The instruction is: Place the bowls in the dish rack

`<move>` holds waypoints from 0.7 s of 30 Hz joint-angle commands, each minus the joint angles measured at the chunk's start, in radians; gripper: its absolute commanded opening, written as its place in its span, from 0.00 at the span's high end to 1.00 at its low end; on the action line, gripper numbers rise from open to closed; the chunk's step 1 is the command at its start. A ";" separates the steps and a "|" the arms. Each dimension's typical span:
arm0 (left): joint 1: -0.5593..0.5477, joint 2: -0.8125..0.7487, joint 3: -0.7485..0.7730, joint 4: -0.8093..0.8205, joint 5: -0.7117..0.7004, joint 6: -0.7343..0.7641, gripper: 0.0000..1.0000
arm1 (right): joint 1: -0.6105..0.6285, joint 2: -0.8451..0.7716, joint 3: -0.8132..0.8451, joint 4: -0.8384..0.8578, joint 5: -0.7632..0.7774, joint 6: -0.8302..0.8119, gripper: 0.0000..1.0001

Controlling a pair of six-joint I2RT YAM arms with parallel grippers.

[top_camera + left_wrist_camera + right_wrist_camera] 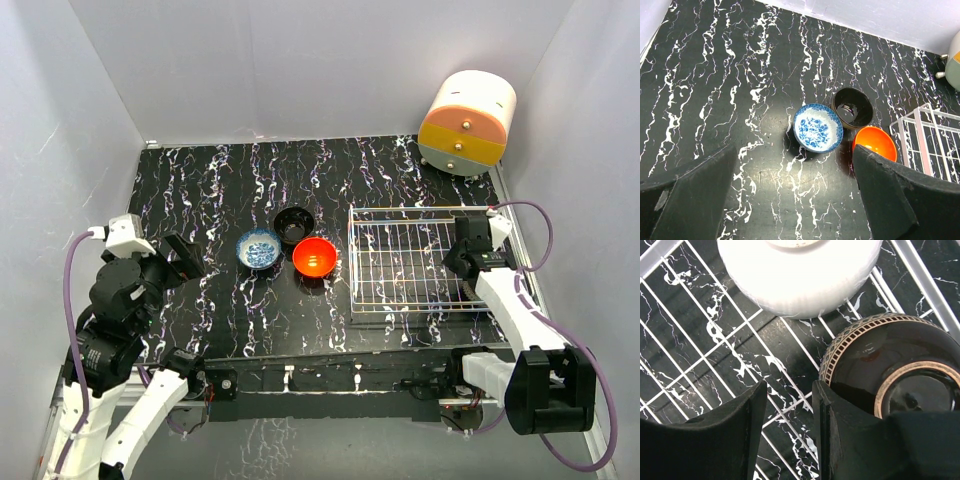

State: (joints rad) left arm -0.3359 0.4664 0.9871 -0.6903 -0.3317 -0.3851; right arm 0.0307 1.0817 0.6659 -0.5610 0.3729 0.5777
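Observation:
Three bowls stand upright on the black marbled table: blue-and-white point(258, 248), glossy black point(294, 223) and red-orange point(314, 256). All three show in the left wrist view: blue-and-white point(817, 127), black point(852, 107), red-orange point(874, 142). My left gripper point(188, 258) is wide open and empty point(795, 200), left of and short of them. The wire dish rack point(400, 290) lies on the right. My right gripper point(462, 255) hovers over its right side, open and empty point(789, 405). Below it a white bowl point(800, 270) and a dark bowl with a tan patterned rim point(880, 355) lie upside down in the rack point(700, 355).
A round cream-and-orange drawer cabinet point(467, 122) stands at the back right corner. White walls close in the table on three sides. The rack's left corner shows in the left wrist view point(920, 135), just right of the red-orange bowl.

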 commanded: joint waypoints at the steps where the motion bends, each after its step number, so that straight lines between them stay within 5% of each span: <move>1: -0.003 -0.008 0.009 -0.012 0.002 0.026 0.03 | -0.006 -0.045 0.079 -0.005 0.082 -0.020 0.55; 6: -0.003 -0.017 0.015 -0.016 0.002 0.019 0.03 | -0.006 -0.057 0.115 -0.012 0.110 -0.053 0.55; 13: -0.003 -0.003 0.026 -0.025 -0.008 0.009 0.03 | 0.062 -0.132 0.245 0.047 -0.216 -0.155 0.52; 21: -0.003 0.026 0.045 -0.011 -0.010 -0.017 0.03 | 0.523 -0.026 0.488 0.024 -0.168 -0.162 0.51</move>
State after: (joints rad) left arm -0.3359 0.4679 0.9886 -0.7078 -0.3328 -0.3897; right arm 0.3561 1.0042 1.0397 -0.5716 0.1951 0.4370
